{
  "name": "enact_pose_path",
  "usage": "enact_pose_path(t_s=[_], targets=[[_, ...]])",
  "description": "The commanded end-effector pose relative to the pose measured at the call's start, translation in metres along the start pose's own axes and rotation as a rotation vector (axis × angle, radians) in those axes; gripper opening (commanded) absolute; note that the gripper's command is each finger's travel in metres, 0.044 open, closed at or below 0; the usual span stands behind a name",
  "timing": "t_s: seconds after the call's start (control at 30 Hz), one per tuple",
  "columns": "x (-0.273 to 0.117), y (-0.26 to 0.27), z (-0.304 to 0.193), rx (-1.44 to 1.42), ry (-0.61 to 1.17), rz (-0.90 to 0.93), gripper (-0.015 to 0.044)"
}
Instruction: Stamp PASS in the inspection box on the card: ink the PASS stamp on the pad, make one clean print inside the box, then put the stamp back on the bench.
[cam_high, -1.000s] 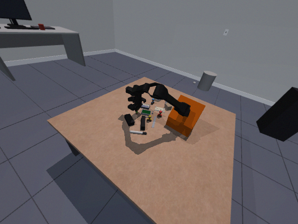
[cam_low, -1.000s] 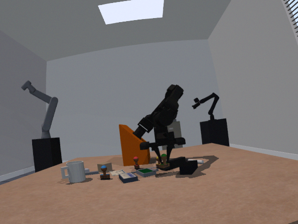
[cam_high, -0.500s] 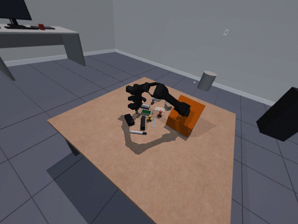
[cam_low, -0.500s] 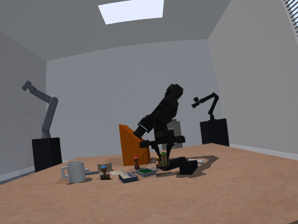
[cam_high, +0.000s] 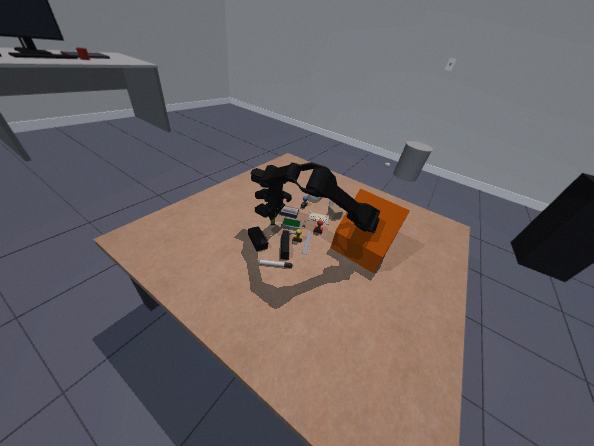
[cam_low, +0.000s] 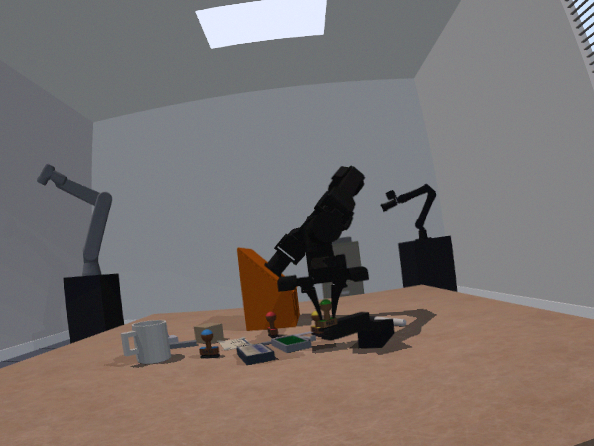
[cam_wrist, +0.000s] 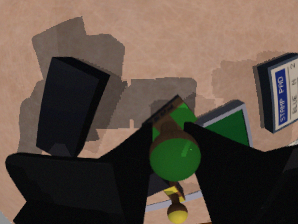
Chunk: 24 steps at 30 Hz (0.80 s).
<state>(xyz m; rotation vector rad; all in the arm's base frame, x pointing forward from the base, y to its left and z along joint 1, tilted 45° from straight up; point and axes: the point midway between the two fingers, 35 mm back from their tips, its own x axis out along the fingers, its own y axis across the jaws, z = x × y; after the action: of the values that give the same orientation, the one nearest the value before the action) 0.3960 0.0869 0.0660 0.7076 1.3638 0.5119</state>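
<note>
The lower edge of the wrist view cuts off both fingers of the gripper (cam_high: 273, 216) (cam_low: 326, 318) (cam_wrist: 169, 131). They are partly closed, pinching the green-knobbed stamp (cam_low: 325, 311) (cam_wrist: 175, 156) beside the green ink pad (cam_high: 291, 223) (cam_low: 291, 341) (cam_wrist: 231, 131).

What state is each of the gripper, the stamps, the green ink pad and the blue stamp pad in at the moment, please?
Gripper: closed on the green-knobbed stamp
Green-knobbed stamp: held
Red-knobbed stamp: upright
Blue-knobbed stamp: upright
Yellow-knobbed stamp: upright
Green ink pad: open
Blue stamp pad: shut
</note>
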Motion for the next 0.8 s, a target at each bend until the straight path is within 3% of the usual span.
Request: enact_pose_path(t_s=[0.0,0.77], targets=[[-0.003,0.001,0.000,-0.004,0.000,0.004,0.0000],[-0.014,0.001,-0.001,-0.004,-0.002,0.006,0.0000]])
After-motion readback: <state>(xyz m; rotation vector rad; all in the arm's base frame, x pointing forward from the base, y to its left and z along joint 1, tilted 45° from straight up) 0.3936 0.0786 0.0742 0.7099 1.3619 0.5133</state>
